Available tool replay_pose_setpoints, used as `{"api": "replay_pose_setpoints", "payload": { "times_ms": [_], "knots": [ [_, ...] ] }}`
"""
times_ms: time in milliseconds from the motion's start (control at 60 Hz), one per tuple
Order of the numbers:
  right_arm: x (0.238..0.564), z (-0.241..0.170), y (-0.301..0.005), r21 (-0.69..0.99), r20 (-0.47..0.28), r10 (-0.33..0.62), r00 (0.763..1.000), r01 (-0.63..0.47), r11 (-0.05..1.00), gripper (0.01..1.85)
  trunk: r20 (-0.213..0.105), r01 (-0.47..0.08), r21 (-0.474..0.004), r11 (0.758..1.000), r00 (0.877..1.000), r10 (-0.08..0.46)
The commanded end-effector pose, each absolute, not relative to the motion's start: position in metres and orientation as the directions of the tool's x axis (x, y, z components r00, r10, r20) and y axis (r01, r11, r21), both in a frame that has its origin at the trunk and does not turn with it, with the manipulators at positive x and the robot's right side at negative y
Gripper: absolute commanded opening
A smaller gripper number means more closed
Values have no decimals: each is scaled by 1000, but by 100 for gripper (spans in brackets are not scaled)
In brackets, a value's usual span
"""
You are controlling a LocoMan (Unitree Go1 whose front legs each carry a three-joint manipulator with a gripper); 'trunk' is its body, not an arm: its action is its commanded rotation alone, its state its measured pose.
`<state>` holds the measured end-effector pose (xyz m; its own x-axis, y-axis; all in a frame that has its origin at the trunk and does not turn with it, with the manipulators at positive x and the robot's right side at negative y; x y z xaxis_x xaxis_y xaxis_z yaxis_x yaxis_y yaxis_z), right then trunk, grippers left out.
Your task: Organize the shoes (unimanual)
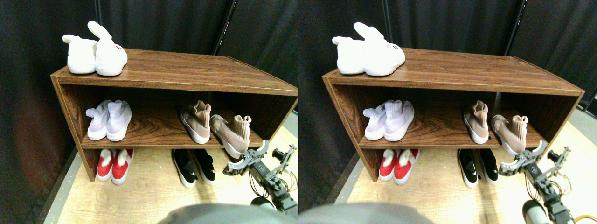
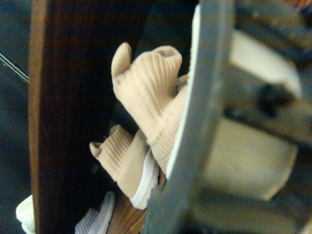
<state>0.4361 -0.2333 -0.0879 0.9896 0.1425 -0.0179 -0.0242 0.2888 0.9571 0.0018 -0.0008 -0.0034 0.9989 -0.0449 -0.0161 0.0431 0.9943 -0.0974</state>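
The skewed tan sneaker [image 1: 231,134] lies at the right of the middle shelf [image 1: 154,133], its heel overhanging the front edge beside its straighter mate [image 1: 196,122], with the black slip-ons [image 1: 193,166] on the floor below. It looks light, the knit collar soft and collapsible and the white sole stiff, so the heel or sole edge is probably the surest hold. The end effector [image 1: 246,157] has that heel between its jaws.

- Setting: staged lab or studio test bay, not a lived-in home.
- Backdrop: black fabric curtain [image 1: 163,23] on poles, 12 o'clock.
- Fixture: dark walnut-veneer shoe rack [image 1: 186,70], centre.
- Floor: pale wood-grain floor panel [image 1: 149,191], 6 o'clock.
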Motion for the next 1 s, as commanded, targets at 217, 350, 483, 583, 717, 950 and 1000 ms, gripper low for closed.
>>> {"api": "replay_pose_setpoints", "payload": {
  "times_ms": [217, 350, 483, 583, 717, 950, 1000],
  "knots": [
    [472, -103, -227, 972, -34, 148, 988, -2, 234, 178, 2, 32, -107, 994, 999, -32],
    [480, -110, -227, 978, -40, 138, 990, 11, 209, 179, 1, 20, -110, 994, 1000, -20],
    [476, -109, -230, 975, -34, 114, 993, 8, 223, 181, -2, 14, -112, 994, 1000, -14],
    [458, -101, -233, 965, 20, 162, 987, -62, 254, 179, -6, 13, -113, 994, 1000, -13],
    [416, -85, -239, 942, 126, 251, 960, -195, 273, 175, -8, 22, -107, 994, 1000, -23],
    [397, -74, -249, 938, 185, 280, 942, -254, 236, 166, 0, 34, -97, 995, 999, -35],
    [394, -72, -251, 941, 188, 249, 950, -247, 233, 167, 0, 34, -97, 995, 999, -35]
  ]
}}
